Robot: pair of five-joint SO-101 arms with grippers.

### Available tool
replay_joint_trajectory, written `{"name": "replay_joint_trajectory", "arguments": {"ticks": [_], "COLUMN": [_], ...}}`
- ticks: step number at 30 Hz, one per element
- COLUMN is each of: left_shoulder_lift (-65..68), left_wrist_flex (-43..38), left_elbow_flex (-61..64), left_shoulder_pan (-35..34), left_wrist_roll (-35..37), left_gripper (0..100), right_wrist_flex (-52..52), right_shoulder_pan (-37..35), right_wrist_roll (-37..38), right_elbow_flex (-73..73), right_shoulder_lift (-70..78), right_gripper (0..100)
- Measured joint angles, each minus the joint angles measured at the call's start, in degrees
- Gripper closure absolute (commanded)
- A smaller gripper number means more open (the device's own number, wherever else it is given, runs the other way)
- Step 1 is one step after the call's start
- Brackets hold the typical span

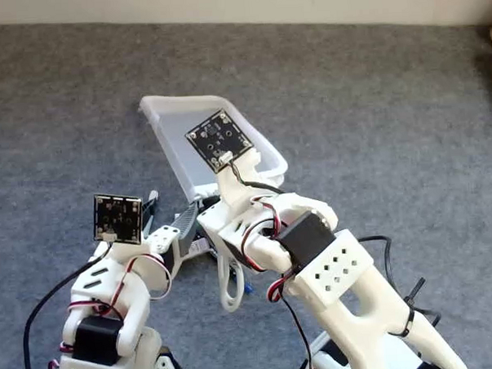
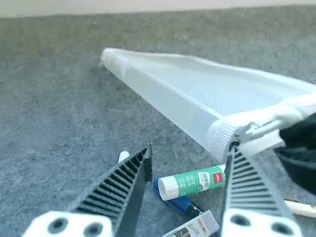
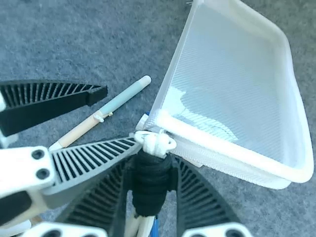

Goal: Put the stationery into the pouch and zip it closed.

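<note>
Pinching the pouch at its zipper end, right gripper, jaws clamped; left gripper jaws spread wide over glue stick.

We see a grey carpeted surface. On it lie a white mesh pouch, a green-and-white glue stick touching a blue pen, and a pale-capped pen just beside the pouch.
</note>
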Motion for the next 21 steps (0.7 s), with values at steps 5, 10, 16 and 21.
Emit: {"name": "replay_joint_trajectory", "arguments": {"ticks": [5,10,16,21], "left_shoulder_lift": [-0.1,-0.1,0.0,-0.4], "left_wrist_flex": [-0.4,-2.2,-6.8,-10.5], "left_elbow_flex": [0.3,1.7,4.7,6.4], "left_shoulder_pan": [0.0,0.0,0.4,0.4], "left_wrist_roll": [0.0,0.0,0.0,0.0], "left_gripper": [77,77,84,90], "right_wrist_flex": [0.0,0.1,0.2,1.2], "right_shoulder_pan": [0.0,0.0,-1.4,-1.6], "right_wrist_roll": [0.0,0.0,0.0,0.0], "right_elbow_flex": [0.0,0.0,0.0,0.0], "right_shoulder_lift": [0.0,0.0,0.0,0.0], "right_gripper": [99.4,99.4,99.4,99.4]}}
